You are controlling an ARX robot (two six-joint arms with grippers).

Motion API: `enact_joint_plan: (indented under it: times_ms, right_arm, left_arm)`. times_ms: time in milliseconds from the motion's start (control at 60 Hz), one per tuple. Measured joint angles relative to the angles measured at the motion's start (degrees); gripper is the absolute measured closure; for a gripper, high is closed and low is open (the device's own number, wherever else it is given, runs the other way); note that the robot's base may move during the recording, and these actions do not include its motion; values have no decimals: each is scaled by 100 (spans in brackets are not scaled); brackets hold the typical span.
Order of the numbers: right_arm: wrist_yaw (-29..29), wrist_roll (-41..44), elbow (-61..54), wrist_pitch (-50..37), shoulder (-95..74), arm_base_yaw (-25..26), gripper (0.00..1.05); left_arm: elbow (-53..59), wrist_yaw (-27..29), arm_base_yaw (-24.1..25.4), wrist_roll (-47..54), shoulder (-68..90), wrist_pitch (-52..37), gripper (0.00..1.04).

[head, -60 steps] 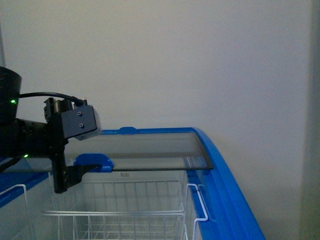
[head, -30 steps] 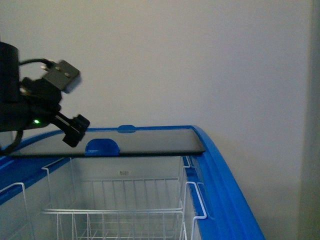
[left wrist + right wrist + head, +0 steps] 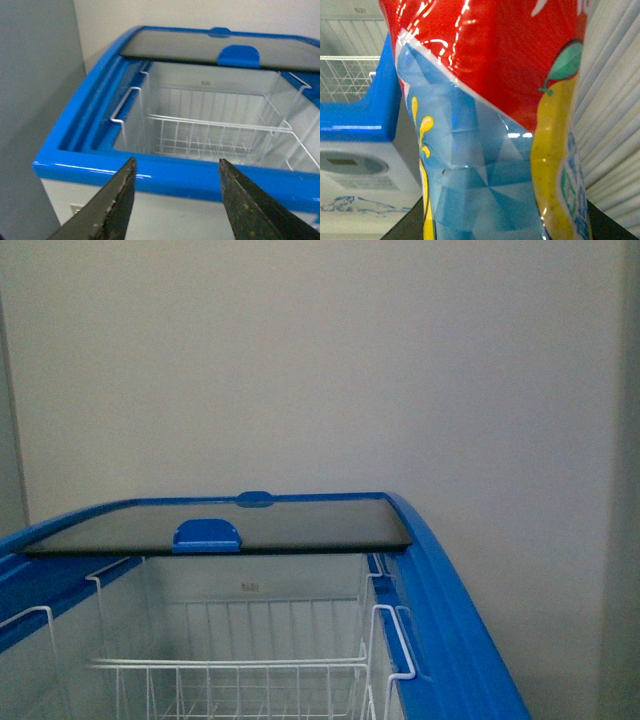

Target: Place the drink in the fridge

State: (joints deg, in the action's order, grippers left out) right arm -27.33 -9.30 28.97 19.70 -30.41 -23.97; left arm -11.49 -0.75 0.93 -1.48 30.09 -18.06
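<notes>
The fridge [image 3: 460, 610] is a white chest freezer with a blue rim. Its glass lid [image 3: 260, 525] with a blue handle is slid to the back, so the front is open over white wire baskets [image 3: 240, 670]. Neither arm shows in the front view. In the left wrist view my left gripper [image 3: 175, 200] is open and empty, just in front of and above the fridge's front rim [image 3: 170, 172]. In the right wrist view my right gripper [image 3: 505, 220] is shut on the drink [image 3: 490, 100], whose red, blue and yellow label fills the picture. The fridge corner [image 3: 365, 110] lies behind it.
A tall grey cabinet [image 3: 35, 100] stands close beside the fridge's left side. A plain wall [image 3: 320, 360] runs behind the fridge. A white ribbed surface [image 3: 615, 125] is right beside the drink in the right wrist view.
My left arm has let go of the lid handle, lifted up and back, and left the front view. The lid has slid further back, opening the front of the fridge.
</notes>
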Motion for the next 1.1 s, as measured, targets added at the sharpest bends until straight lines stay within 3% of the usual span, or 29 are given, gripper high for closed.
enact_joint_plan:
  times_ms: [100, 217, 283, 383, 467, 733, 1100]
  right_arm:
    - [662, 772, 761, -833, -1121, 614, 63]
    - [1117, 1947, 1692, -1255, -2308, 365, 63]
    - [1386, 2594, 2100, -1246, -2828, 170, 63]
    - [1910, 4035, 3217, -914, -4041, -199, 63]
    - [2079, 4625, 3788, -590, -4586, -306, 63]
    - [1851, 6518, 5145, -197, -6354, -393, 63]
    - [1871, 7062, 6011, -387, -8026, -518, 63]
  left_arm:
    - [251, 61, -72, 59, -258, 2, 77]
    - [413, 70, -74, 70, -494, 13, 97]
    - [479, 70, -79, 70, -584, 48, 102]
    - [612, 76, -79, 90, -809, 133, 102]
    - [675, 74, -79, 90, -916, 190, 102]
    - [839, 74, -79, 92, -1329, 433, 102]
    - [1067, 76, -81, 101, -1880, 671, 102]
